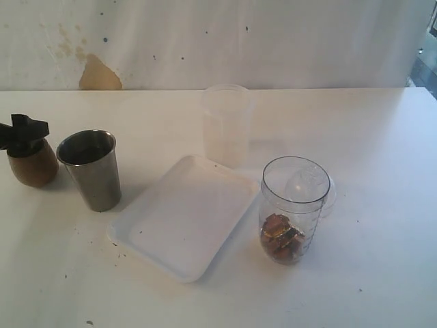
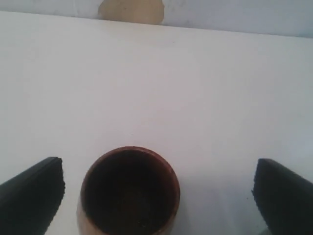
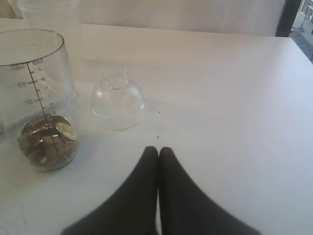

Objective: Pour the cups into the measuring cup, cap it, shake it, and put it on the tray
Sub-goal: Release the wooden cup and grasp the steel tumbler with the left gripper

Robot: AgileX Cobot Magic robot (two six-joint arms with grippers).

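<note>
On the surface's (image 1: 382, 137) left, the open left end effector (image 2: 157, 174) is straddling the wooden cup (image 2: 129, 196); the closed right end effector (image 3: 158, 152) is facing the cap (image 3: 117, 100).

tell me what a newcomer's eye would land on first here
The clear plastic measuring cup with printed graduation marks stands out, right of the shallow white rectangular tray, with brown and gold pieces in its bottom. At far left, the rounded brown wooden cup sits between the open left jaws, beside the tall brushed-steel tumbler.
</note>
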